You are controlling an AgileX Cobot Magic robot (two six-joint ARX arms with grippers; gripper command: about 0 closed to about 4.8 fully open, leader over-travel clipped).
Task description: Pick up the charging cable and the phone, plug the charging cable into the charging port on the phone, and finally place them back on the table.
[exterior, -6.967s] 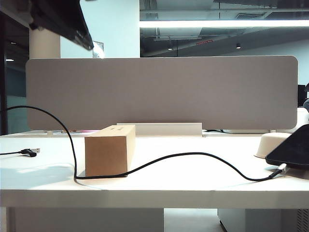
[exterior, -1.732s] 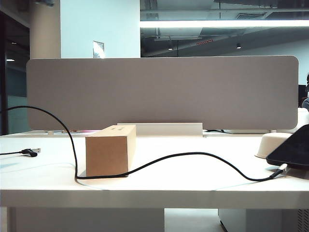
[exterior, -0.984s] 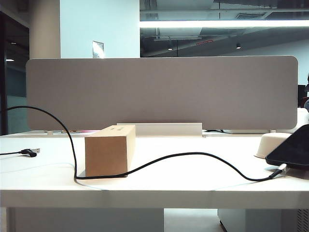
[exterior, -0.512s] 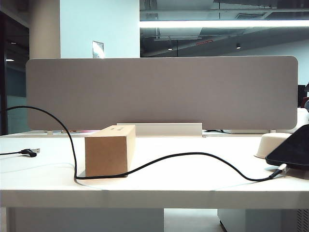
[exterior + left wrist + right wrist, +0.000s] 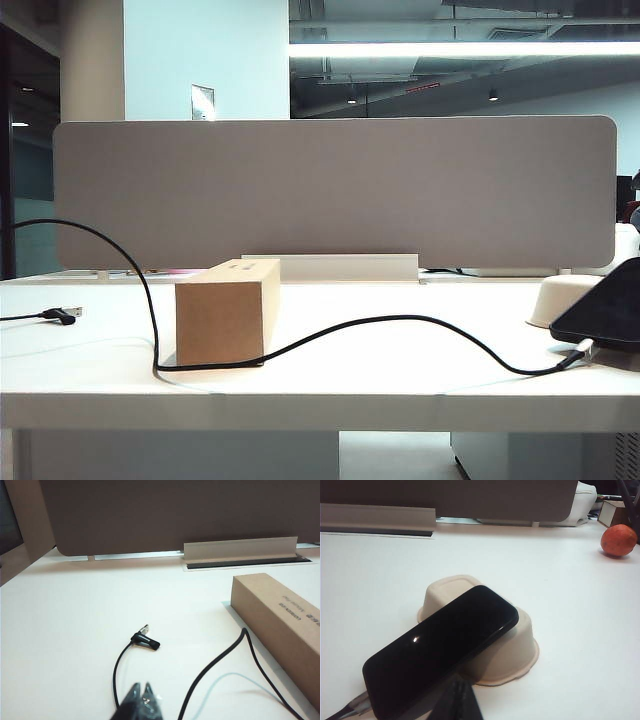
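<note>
White table [image 5: 400, 375] backed by grey divider [image 5: 335, 190], charging cable [image 5: 400, 322] plugged into phone [image 5: 442, 647] propped on upturned bowl [image 5: 512, 652] at right, cardboard box [image 5: 226, 312] left of centre, left gripper [image 5: 140, 702] and right gripper [image 5: 460, 700] clenched, nothing grasped.

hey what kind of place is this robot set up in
Most likely an open-plan office. A white desk backed by a grey fabric divider panel, long ceiling strip lights behind, and a phone plugged into its charging cable.

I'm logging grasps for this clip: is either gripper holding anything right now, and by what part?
Nothing is held. The left gripper is shut above the charging cable, and the right gripper is shut beside the phone, which leans on an upturned bowl.
</note>
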